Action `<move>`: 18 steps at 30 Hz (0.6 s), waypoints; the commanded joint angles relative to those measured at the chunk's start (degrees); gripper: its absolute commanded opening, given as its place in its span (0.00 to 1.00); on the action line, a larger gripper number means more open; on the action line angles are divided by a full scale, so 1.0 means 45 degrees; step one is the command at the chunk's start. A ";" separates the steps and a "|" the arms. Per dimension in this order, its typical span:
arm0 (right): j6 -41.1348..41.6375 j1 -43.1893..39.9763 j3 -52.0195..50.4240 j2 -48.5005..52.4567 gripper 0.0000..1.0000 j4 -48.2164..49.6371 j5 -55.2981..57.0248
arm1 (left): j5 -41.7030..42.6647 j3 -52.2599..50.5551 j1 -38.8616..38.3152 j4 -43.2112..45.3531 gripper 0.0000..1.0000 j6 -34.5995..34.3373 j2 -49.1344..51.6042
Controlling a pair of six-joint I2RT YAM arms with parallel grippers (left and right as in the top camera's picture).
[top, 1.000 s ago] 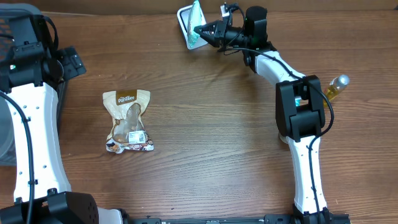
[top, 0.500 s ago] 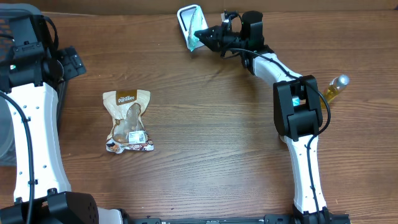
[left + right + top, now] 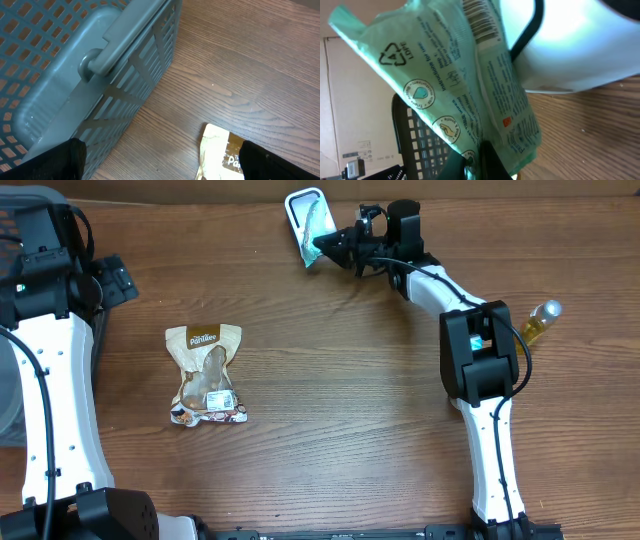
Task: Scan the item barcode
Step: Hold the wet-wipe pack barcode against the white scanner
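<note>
My right gripper (image 3: 323,244) is shut on a green plastic packet (image 3: 314,224) at the far middle of the table. It holds the packet up against the white scanner (image 3: 298,200). In the right wrist view the packet (image 3: 465,90) fills the frame. Its barcode (image 3: 481,19) shows near the top, beside the scanner's bright white face (image 3: 570,45), and my right gripper (image 3: 482,152) pinches the packet's lower edge. My left gripper (image 3: 162,167) is open over the table at the far left, with nothing between its fingers.
A brown snack pouch (image 3: 207,374) lies flat on the left of the table, to the right of my left gripper. A grey slatted basket (image 3: 75,65) stands at the left edge. A small bottle of yellow liquid (image 3: 543,320) lies at the right.
My right gripper has shifted a little left and toward the near side, turning the green packet in front of the scanner. The left arm has not moved.
</note>
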 commanded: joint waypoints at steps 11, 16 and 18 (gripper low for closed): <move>0.0219 -0.0379 0.0233 0.0126 0.04 -0.1865 0.0384 | 0.0010 0.0141 0.0058 0.0034 1.00 0.0039 0.0000; 0.0296 -0.0379 0.0233 0.0126 0.04 -0.1923 0.0578 | 0.0010 0.0141 0.0058 0.0039 0.99 0.0039 0.0000; 0.0923 -0.0379 0.0233 0.0126 0.04 -0.1899 0.0733 | 0.0010 0.0141 0.0058 0.0034 0.99 0.0039 0.0000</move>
